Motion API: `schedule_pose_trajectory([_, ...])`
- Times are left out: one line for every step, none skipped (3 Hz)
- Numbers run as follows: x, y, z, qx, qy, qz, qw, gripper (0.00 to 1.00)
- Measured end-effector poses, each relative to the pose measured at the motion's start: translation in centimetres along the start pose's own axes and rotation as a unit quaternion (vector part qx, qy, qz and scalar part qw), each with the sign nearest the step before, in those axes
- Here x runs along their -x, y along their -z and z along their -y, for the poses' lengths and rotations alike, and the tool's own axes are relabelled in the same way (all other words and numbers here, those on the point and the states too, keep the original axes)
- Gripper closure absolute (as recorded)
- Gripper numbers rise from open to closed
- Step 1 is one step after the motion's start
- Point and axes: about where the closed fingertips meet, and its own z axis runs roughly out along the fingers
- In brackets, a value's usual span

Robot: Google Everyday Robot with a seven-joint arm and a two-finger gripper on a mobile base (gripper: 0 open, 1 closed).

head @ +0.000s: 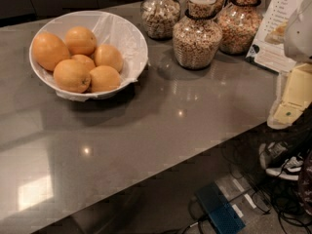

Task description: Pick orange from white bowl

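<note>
The white bowl (130, 29) stands on the grey counter at the back left, lined with crinkled plastic film. Several oranges (72, 75) lie in it, piled toward its left side. My gripper (291, 97), a pale yellow and white part, is at the right edge of the view, above the counter's right end. It is far to the right of the bowl and touches nothing on the counter.
Three round glass jars of cereal (197, 38) stand at the back of the grey counter (170, 126), right of the bowl. A printed sign (275, 30) leans at the back right. Below the counter's front edge are cables and a blue box (219, 212) on the floor.
</note>
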Motion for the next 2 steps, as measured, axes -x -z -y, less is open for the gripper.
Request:
schedule_pose_trajectory([0.0, 0.0, 0.0, 0.000, 0.000, 0.000, 1.0000, 0.00])
schedule_pose_trajectory([1.1, -0.5, 0.1, 0.004, 0.005, 0.012, 0.9999, 0.00])
